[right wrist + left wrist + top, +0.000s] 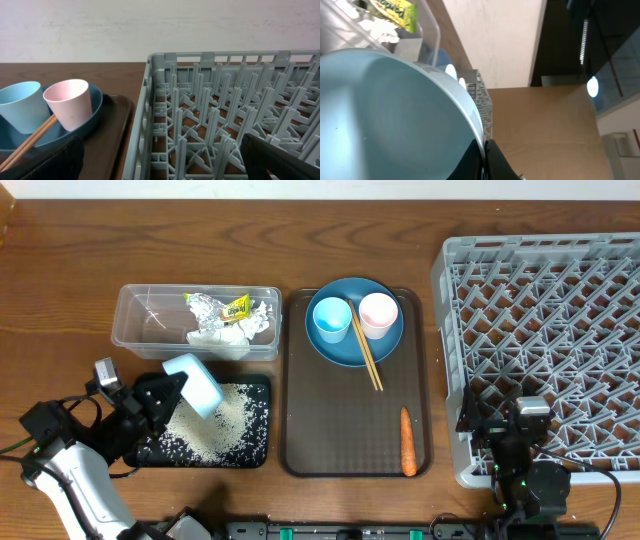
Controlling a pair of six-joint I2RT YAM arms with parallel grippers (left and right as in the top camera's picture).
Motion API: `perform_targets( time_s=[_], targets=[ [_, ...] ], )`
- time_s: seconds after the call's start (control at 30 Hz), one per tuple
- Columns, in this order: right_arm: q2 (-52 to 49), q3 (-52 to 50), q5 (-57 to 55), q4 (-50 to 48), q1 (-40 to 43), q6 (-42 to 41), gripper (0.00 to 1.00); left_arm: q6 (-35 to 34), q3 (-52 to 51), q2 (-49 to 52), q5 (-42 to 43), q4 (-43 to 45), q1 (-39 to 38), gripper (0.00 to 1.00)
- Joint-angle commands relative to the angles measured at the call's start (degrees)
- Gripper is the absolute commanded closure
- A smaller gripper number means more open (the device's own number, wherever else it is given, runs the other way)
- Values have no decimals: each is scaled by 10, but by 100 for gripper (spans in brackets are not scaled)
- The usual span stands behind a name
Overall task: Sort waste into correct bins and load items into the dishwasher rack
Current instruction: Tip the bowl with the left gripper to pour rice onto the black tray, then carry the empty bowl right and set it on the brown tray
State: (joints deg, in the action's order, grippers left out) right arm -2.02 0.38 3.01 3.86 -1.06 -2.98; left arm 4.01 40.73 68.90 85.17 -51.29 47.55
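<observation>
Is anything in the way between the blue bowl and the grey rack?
Yes. The brown tray lies between the light-blue bowl, held by the left gripper, and the dishwasher rack. On it sit the dark-blue plate with a blue cup, a pink cup and chopsticks, and a carrot. The bowl probably needs lifting over them.
</observation>
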Motion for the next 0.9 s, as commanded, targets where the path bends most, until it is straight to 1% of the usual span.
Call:
perform_targets(
  time_s=[0.0,0.13,0.2,0.3,0.4,0.5,0.63,0.87],
  targets=[
    [0,-1,0,2,1,3,1,-17,11,1,-31,0,-1,94],
    [0,-1,0,2,1,3,1,-51,41,-8,-131,0,-29,94],
    [0,-1,0,2,1,3,1,-64,56,-14,-142,6,-59,94],
    [0,-1,0,2,1,3,1,-121,82,-27,-175,32,-120,94],
    [0,-1,0,2,1,3,1,-166,103,-43,-252,51,-200,94],
    [0,-1,0,2,1,3,1,-210,109,-59,-344,76,-301,94],
    [0,-1,0,2,1,3,1,-263,109,-70,-466,102,-455,94],
    [0,-1,0,2,1,3,1,-340,109,-53,-703,118,-723,94]
  ],
)
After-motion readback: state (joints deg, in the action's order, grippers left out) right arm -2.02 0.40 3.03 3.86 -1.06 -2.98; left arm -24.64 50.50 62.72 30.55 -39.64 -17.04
